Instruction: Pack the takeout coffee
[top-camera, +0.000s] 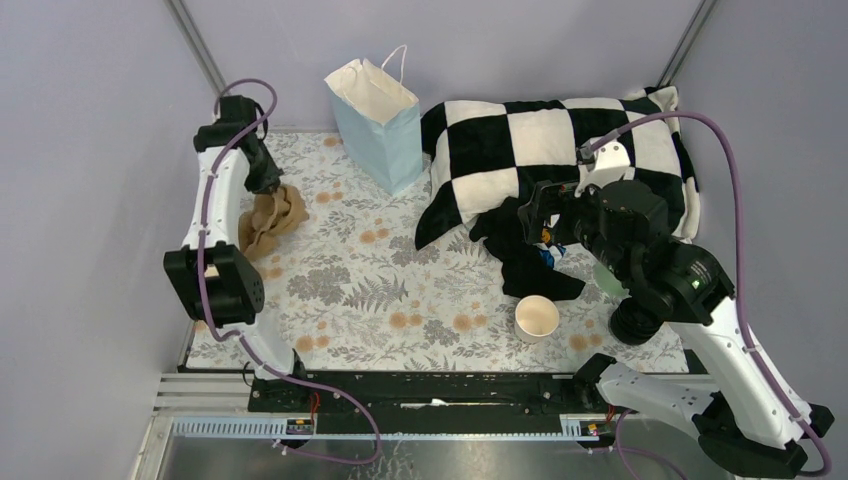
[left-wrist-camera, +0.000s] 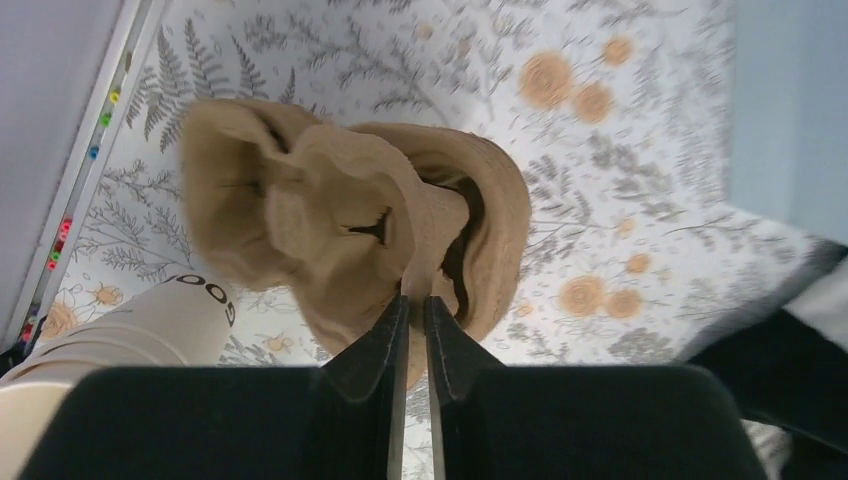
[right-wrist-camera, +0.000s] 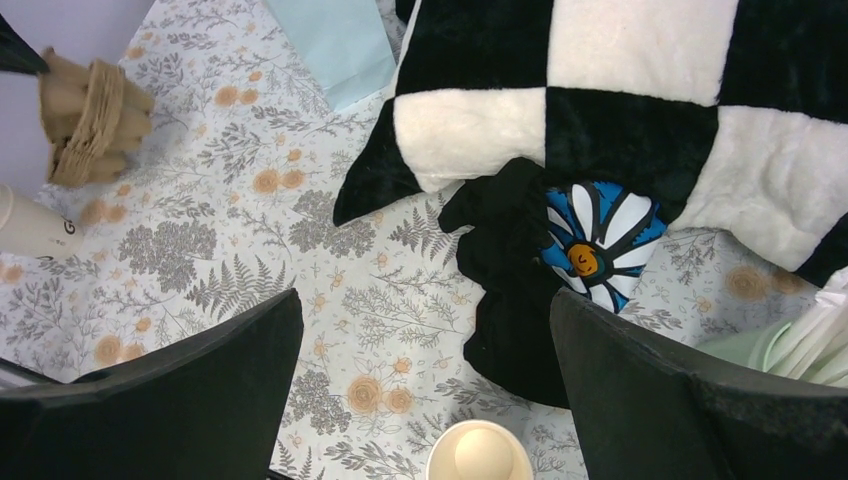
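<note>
Here, the takeout coffee is seen standing upright and lidless on the floral counter, near the front edge on the right side; it is set just in front of a black cloth and well apart from the pale blue paper bag, which stands open at the back of the counter. In the right wrist view the cup's rim is cut off by the bottom edge of the frame, below the gap between the two fingers. The right gripper is held wide open above the counter and the black cloth; nothing is gripped or touched by it. A blue patch with a white daisy is shown on the cloth, which is partly tucked under a black-and-white checked pillow; a mint-green cup of white straws is glimpsed at the right edge of that view.

On the far left, the left gripper is held over a brown paper wad; its jaws are drawn in to a thin slit. Whether the wad is pressed between the tips, and how firmly, cannot be told. Cream cups are seen lying on their side just beside the wad.
</note>
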